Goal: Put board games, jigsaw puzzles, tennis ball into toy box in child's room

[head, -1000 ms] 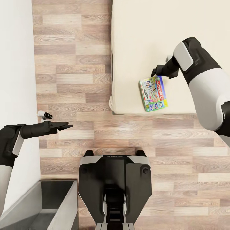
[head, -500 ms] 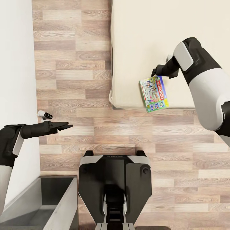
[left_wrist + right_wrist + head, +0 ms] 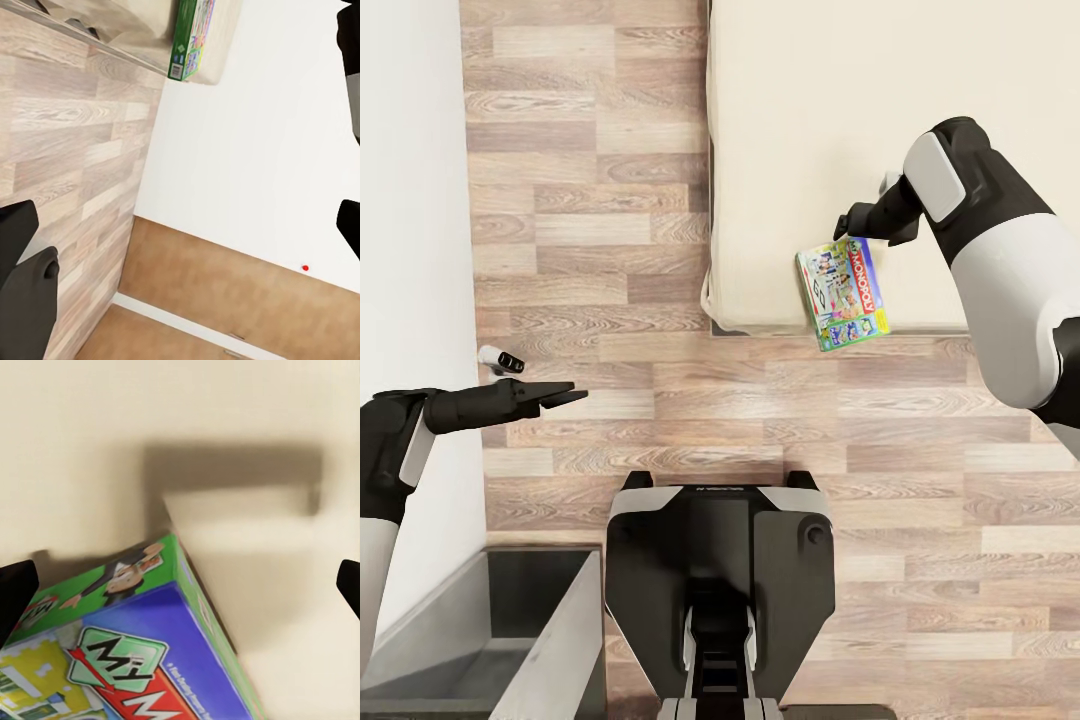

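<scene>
One board game, a green-and-blue Monopoly box, hangs from the right gripper at about two o'clock in the head view, lifted clear of the cream bed and overlapping its near edge above the wood floor. The fingers pinch the box by its far end, so it hangs down toward the robot, a hold that looks suited to carrying it off the mattress. From the right wrist camera the box's corner sits between the two dark fingertips, its shadow falling on the bedding below. The left gripper reaches out at nine o'clock over the floor beside the white wall, its fingers spread wide open and holding nothing, seemingly parked out of the way. A grey bin stands at seven o'clock beside the robot's base. The toy box and table are not visible from here, so the delivery is judged yet to come.
</scene>
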Available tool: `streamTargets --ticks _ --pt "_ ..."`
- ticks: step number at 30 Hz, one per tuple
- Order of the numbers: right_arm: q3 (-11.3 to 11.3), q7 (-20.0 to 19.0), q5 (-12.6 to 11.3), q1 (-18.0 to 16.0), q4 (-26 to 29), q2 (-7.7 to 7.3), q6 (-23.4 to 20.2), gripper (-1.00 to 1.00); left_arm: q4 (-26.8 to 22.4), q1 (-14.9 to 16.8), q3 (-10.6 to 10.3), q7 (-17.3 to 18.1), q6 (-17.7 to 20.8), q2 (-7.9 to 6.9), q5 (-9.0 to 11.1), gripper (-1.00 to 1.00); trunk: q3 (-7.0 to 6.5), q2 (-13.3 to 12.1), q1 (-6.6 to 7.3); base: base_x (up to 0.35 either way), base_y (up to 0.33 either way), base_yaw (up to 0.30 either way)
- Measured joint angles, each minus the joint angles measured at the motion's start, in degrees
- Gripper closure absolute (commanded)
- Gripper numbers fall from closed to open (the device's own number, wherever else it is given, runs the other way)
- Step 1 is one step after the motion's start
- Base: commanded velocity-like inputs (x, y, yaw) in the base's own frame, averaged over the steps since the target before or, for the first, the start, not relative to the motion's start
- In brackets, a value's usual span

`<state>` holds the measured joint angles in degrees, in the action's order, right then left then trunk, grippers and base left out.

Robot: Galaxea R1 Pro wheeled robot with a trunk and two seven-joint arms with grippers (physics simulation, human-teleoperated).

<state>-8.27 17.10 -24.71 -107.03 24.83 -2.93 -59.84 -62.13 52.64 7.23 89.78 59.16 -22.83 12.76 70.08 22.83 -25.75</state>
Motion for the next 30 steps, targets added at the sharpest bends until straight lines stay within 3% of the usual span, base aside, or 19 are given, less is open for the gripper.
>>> streamTargets --ticks 30 --pt "0.0 0.0 0.0 0.0 0.0 0.0 0.0 -1.0 0.0 0.0 0.07 0.0 0.0 0.0 0.0 -1.0 0.0 0.0 0.0 -0.018 0.0 0.0"
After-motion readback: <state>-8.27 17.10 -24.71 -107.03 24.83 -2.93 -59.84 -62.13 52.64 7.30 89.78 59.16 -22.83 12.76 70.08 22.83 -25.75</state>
